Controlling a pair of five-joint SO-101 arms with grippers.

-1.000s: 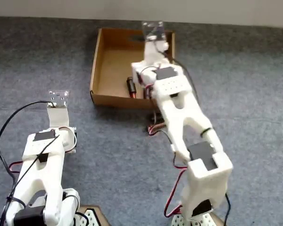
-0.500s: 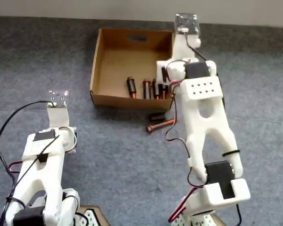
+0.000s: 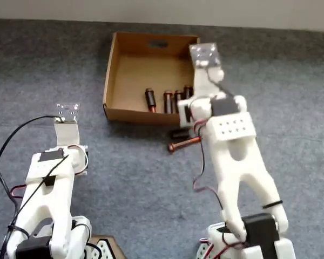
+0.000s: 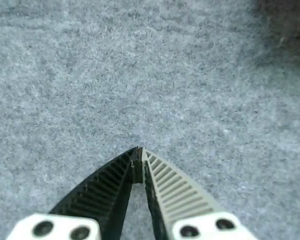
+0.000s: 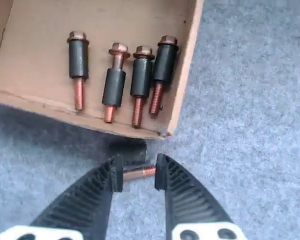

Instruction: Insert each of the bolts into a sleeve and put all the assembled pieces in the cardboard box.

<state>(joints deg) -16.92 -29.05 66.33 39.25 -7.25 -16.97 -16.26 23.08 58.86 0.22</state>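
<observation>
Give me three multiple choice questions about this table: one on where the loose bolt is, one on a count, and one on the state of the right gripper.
1. Where does the loose bolt lie?
A) inside the cardboard box
B) on the carpet just outside the box
C) leaning on the box's far wall

2. How many sleeved bolts lie in the box?
A) two
B) four
C) six

3. How is the right gripper?
A) shut on the bolt
B) shut and empty
C) open

Answers:
1 B: the high view shows it on the carpet beside the box's near wall.
2 B: the right wrist view shows four lying side by side.
3 C: its fingers stand apart, with the bolt's tip seen between them.
</observation>
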